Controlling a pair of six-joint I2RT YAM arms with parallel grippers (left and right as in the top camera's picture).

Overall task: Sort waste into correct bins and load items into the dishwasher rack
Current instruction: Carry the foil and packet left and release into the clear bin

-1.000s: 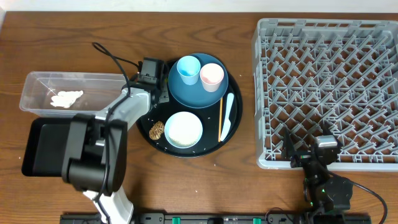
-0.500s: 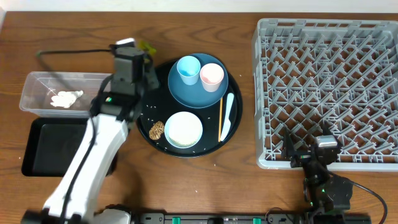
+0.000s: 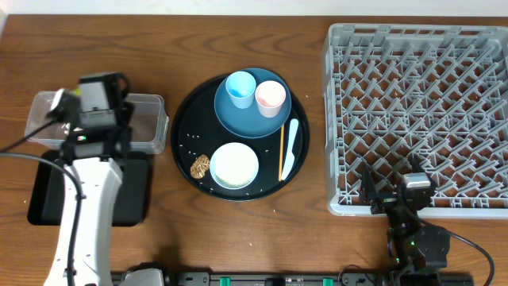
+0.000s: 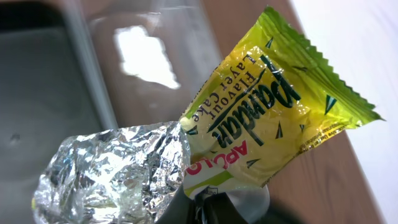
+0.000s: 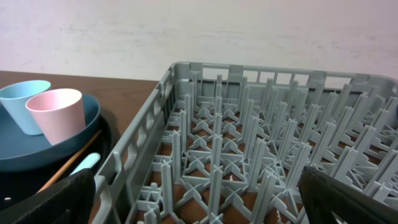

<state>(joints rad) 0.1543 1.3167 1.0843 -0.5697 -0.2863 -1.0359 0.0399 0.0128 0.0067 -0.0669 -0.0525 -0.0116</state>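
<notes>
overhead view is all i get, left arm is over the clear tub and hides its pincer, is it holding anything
Observer: Yes. In the left wrist view the left pincer is shut on the yellow wrapper, and the crumpled silver foil seems pinched in with it.
Operator: whats right under that load
Observer: The clear tub, with a blurred white patch inside it, probably the white tissue.
Operator: and the right pincer
Observer: The right wrist view shows the right pincer wide open with nothing held, facing the rack.
</notes>
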